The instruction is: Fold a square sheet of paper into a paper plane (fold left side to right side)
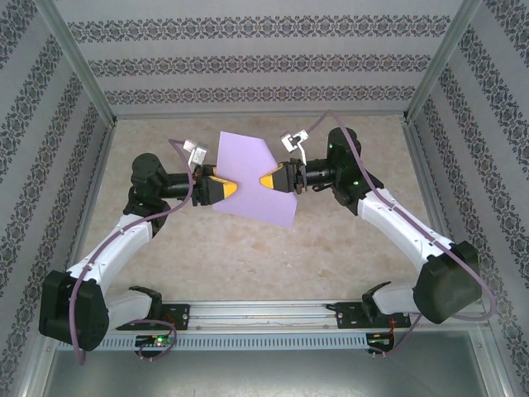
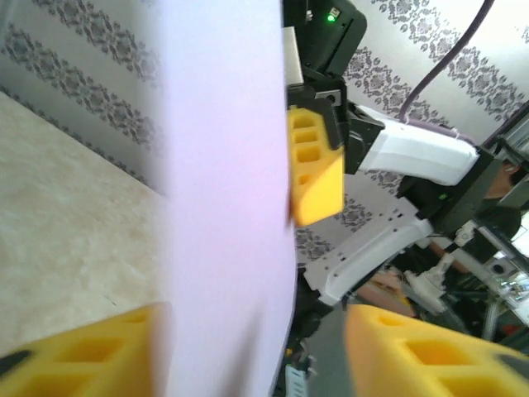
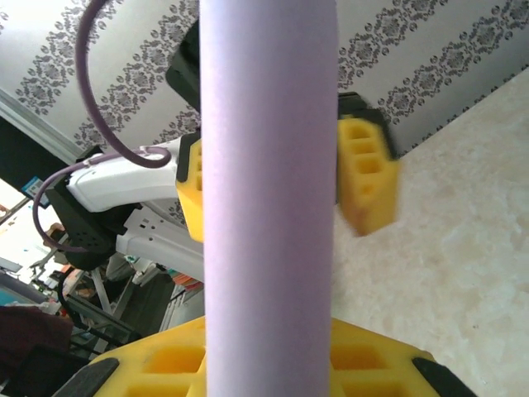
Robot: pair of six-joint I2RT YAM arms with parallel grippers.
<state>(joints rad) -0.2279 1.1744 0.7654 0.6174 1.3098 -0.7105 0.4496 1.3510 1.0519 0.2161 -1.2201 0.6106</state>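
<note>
Lavender-purple thin square sheet of paper (image 1: 248,165) hangs clear of the beige marbled table (image 1: 248,281), at the centre of the overhead frame, slanting from upper left to lower right.

The right end effector (image 1: 267,180) is clamped on the sheet's right side. In the left wrist view one of its yellow fingers (image 2: 316,165) presses flat against the paper (image 2: 227,198), while its partner is hidden behind the sheet.

The left end effector (image 1: 229,191) reaches in from the opposite side with its jaws apart. In its own view the yellow fingers (image 2: 83,360) sit at the bottom corners of the frame with the paper between them, and a gap shows on the right, so it straddles the sheet without pinching it.

Holding the paper in the air probably lets both faces be reached, so that the left side can be caught and swung across to the right.

From the right wrist the sheet (image 3: 269,198) is a plain vertical band, cut off at top and bottom. It covers the middle of the yellow pads (image 3: 157,364) at the frame's lower edge. The left end effector's fingers (image 3: 190,198) flank this band, and the one at centre right is blurred. Whether the paper already has a crease or curl cannot be told, and no dart shape is visible yet.
</note>
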